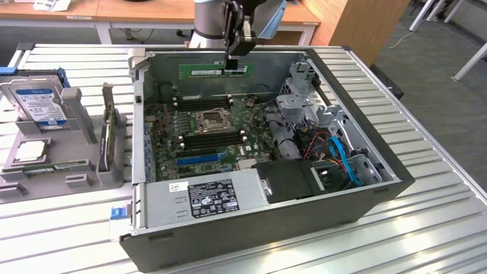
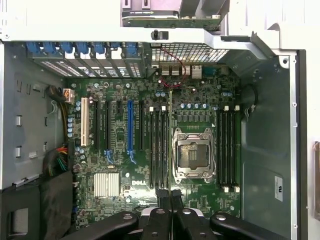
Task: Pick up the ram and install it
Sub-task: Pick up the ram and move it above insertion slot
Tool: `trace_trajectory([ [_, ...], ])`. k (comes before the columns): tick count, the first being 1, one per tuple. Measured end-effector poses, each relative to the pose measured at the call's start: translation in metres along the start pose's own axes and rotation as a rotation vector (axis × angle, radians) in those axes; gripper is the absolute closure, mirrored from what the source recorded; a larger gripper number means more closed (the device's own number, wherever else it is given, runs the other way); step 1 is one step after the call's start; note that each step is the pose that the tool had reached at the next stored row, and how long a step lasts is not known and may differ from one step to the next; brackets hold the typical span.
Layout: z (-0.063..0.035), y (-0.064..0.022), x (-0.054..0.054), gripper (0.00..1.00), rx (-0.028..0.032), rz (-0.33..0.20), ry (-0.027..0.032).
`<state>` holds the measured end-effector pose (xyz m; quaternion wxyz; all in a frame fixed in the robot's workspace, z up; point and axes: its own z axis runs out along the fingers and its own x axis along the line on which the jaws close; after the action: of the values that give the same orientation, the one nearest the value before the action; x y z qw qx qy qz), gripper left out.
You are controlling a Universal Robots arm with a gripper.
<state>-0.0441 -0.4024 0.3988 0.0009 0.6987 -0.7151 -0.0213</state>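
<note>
The ram [image 1: 204, 70] is a long green stick hanging level above the open computer case, over its far side. My gripper [image 1: 234, 67] comes down from above and is shut on the stick near the end toward the exterior view's right. In the wrist view the ram [image 2: 171, 145] shows edge-on as a thin line between my black fingertips [image 2: 163, 197], above the motherboard [image 2: 125, 170]. Black memory slots [image 1: 204, 103] lie on both sides of the processor socket [image 1: 211, 120], well below the stick.
The case [image 1: 357, 205] lies open on a slatted metal table. Inside are a power supply [image 1: 202, 197], a drive cage [image 1: 304, 108] and blue cables [image 1: 346, 157]. A grey holder [image 1: 76, 131] at the exterior view's left carries a hard drive [image 1: 38, 103].
</note>
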Motion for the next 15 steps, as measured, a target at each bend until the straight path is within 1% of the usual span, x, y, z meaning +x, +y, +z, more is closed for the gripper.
trace_trajectory([
  [2, 0.0003, 0.0, 0.0, 0.89, 0.0, 0.0, -0.0001],
  [4, 0.0026, -0.0001, 0.0, 0.89, 0.0, 0.0, -0.0001],
  [15, 0.0221, -0.0007, 0.001, 0.89, 0.0, 0.0, 0.0001],
])
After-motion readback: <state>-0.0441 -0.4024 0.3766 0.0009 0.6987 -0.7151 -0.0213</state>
